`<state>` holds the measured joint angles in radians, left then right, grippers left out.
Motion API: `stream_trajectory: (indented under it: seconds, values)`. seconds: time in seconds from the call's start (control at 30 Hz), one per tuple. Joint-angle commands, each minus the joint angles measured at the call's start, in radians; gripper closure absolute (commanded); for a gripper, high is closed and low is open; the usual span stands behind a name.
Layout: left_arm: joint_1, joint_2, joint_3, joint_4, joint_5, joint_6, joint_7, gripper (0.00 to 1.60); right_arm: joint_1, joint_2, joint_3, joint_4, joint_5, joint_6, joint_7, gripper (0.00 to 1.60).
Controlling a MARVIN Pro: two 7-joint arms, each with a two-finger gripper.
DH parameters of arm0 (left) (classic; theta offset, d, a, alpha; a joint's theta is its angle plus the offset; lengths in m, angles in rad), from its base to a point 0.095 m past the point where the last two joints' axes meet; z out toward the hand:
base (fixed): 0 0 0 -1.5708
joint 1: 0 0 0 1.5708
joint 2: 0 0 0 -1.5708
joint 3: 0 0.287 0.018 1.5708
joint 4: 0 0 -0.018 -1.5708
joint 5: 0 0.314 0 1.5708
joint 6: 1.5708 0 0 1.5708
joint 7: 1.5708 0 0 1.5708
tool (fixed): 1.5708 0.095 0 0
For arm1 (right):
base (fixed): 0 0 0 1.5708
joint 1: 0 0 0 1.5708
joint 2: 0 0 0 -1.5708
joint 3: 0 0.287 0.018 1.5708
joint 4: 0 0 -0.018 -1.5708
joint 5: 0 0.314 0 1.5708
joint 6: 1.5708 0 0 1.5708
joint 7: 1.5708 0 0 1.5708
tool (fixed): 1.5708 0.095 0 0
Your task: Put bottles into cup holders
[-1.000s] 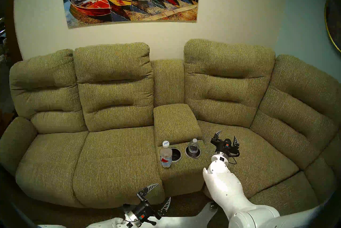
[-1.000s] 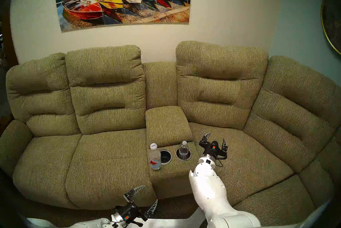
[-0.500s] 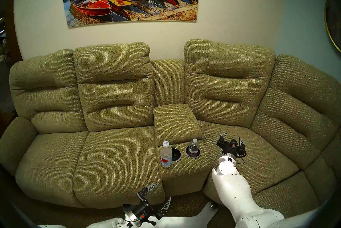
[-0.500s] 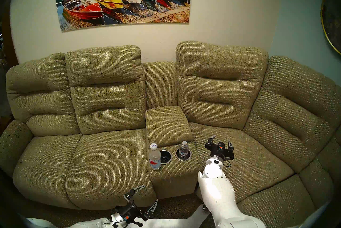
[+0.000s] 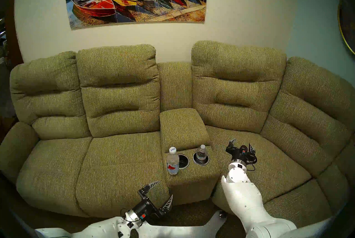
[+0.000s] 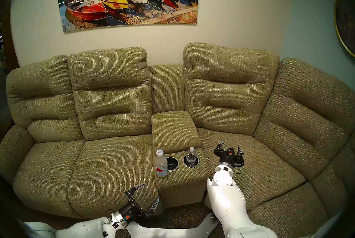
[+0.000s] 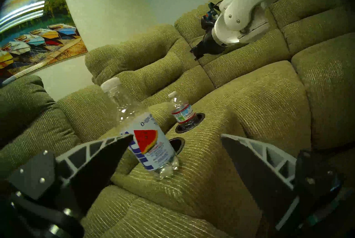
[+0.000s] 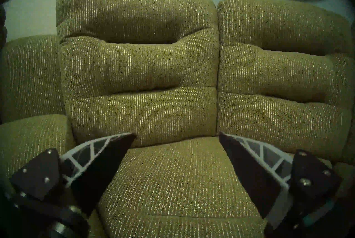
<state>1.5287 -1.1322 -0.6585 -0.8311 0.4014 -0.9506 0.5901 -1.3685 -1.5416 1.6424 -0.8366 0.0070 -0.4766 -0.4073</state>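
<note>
Watermelon-labelled bottle [image 7: 148,135] upright beside the empty cup holder [image 5: 182,161], brand lettering unreadable; both grippers [image 5: 164,189] [image 5: 241,144] spread apart, empty.

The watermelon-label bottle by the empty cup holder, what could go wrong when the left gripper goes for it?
1. The watermelon-label bottle stands free on soft console fabric beside the empty cup holder; a finger nudge from the open left gripper could topple it.
2. The holder looks only slightly wider than the bottle, so an off-centre lowering may catch the metal rim.
3. The seated bottle stands close by and could get knocked.
</note>
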Motion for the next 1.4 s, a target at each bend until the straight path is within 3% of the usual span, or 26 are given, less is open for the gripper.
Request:
stream_trajectory:
  seconds: [0.0,0.23,0.33,0.57,1.03,1.17,1.2,1.37]
  values:
    - [-0.084,0.019,-0.003,-0.056,-0.061,-0.009,-0.039,0.0,0.011,-0.002,-0.002,-0.019,-0.004,-0.009,-0.003,0.0]
    - [-0.106,0.038,0.013,-0.098,-0.141,-0.009,-0.093,0.0,0.011,-0.003,-0.002,-0.019,-0.004,-0.009,-0.002,0.0]
    - [-0.112,0.072,0.038,-0.136,-0.196,-0.009,-0.144,0.0,0.011,-0.003,-0.001,-0.019,-0.005,-0.009,-0.002,0.0]
    - [-0.151,0.1,0.056,-0.145,-0.302,-0.009,-0.217,0.0,0.011,-0.003,-0.002,-0.019,-0.005,-0.009,-0.004,0.0]
    - [-0.268,0.025,0.04,-0.093,-0.489,-0.009,-0.338,0.0,0.013,-0.002,-0.003,-0.016,-0.005,-0.008,-0.005,0.0]
    - [-0.279,0.01,0.052,-0.074,-0.555,-0.009,-0.402,0.0,0.013,-0.002,-0.003,-0.016,-0.005,-0.009,-0.006,0.0]
    - [-0.279,0.002,0.063,-0.062,-0.607,-0.009,-0.458,0.0,0.013,-0.002,-0.003,-0.017,-0.005,-0.009,-0.006,0.0]
    - [-0.278,-0.004,0.071,-0.05,-0.673,-0.009,-0.522,0.0,0.013,-0.002,-0.003,-0.017,-0.005,-0.009,-0.007,0.0]
